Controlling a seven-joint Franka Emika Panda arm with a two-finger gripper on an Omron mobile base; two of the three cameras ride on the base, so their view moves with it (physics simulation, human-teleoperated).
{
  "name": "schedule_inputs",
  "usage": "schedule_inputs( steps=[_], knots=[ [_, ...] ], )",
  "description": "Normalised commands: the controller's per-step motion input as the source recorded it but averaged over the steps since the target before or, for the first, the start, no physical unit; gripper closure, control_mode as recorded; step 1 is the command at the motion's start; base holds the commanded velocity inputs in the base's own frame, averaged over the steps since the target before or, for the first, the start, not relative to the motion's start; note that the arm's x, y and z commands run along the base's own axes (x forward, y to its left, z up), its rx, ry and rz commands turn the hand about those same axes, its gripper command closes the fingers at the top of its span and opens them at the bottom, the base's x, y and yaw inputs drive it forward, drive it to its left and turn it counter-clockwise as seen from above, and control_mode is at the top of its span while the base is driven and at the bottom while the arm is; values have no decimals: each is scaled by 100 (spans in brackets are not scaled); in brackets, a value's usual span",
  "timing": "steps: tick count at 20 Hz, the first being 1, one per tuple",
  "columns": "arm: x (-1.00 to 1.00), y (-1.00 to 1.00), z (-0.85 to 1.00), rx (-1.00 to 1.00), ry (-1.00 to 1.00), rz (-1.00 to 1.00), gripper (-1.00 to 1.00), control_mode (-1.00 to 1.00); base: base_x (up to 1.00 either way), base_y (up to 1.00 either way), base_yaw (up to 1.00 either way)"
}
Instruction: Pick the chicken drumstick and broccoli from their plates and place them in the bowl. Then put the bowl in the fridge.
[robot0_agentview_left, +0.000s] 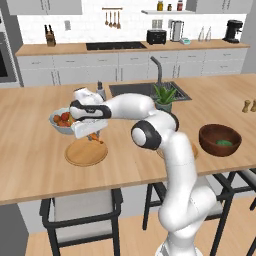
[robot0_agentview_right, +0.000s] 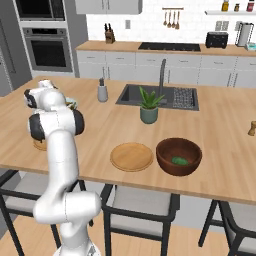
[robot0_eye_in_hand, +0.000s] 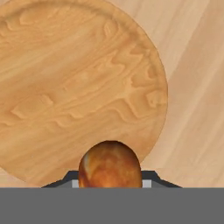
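Since the broccoli (robot0_agentview_right: 179, 161) already sits in the bowl (robot0_agentview_right: 162, 155), what's left to load is the chicken drumstick (robot0_eye_in_hand: 110, 164), and that's why the arm reaches out to the left-hand plate (robot0_agentview_left: 80, 156) rather than the bowl side. The gripper (robot0_agentview_left: 93, 135) is closed on the drumstick: hand view shows the orange-brown meat wedged betw. the two dark finger tips, w/ the bare wood disc below it. From the left base view the drumstick looks just off the plate surface or barely on it; can't tell which.

The other plate (robot0_agentview_right: 131, 156) lies bare just beside the bowl, so its food has been moved already. Bowl stands near the counter's (robot0_agentview_left: 30, 165) front edge on the right, well apart from the gripper, so the carry needs a wide sweep across the counter. Fruit bowl (robot0_agentview_left: 59, 121) sits just behind the gripper and the potted plant (robot0_agentview_left: 164, 98) is near the elbow, prob. worth clearing on the way. Grip looks centred on the fat end, which should keep it from swinging.
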Motion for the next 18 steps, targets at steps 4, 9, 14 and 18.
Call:
schedule_inputs(
  steps=[4, 9, 14, 18],
  knots=[
    [-31, -100, 38, 2, 0, -8, 100, -100, 0, 0, 0],
    [-21, -100, 30, 2, 0, -7, 100, -100, 0, 0, 0],
    [-36, -100, 25, 3, 0, -8, 100, -100, 0, 0, 0],
    [-41, -100, 22, 2, 0, -8, 100, -100, 0, 0, 0]
  ],
)
